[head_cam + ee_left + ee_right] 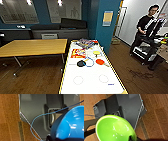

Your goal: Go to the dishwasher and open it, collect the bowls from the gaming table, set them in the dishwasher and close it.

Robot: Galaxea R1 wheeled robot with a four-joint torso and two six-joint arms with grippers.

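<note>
Robot is standing at the near end of the gaming bench (82,86), the long white-topped one with the yellow rim. Paddles and other things are lying near its middle. A red-and-yellow printed sheet (78,53) and a pile of magazines (85,43) are sitting at the far end. A plain wooden bench (33,47) is standing beside it, apart. A person (146,30) with a control rig is standing off to the right, on the wooden floor (140,75).

Left wrist view: a blue bowl (70,124) is looming large, close to the camera, over the robot's dark base; the left gripper looks to be holding it at the rim, though the contact itself is hard to make out. Right wrist view: a green bowl (114,128), likewise apparently being held by the right gripper at its rim.

Dishwasher: not locatable from here.

Judgement: collecting looks done, two bowls in hand, none to be seen on the bench. With both grippers loaded, carrying well means keeping the bowls level and close to the body, and turning slowly clear of the bench rim and the person
</note>
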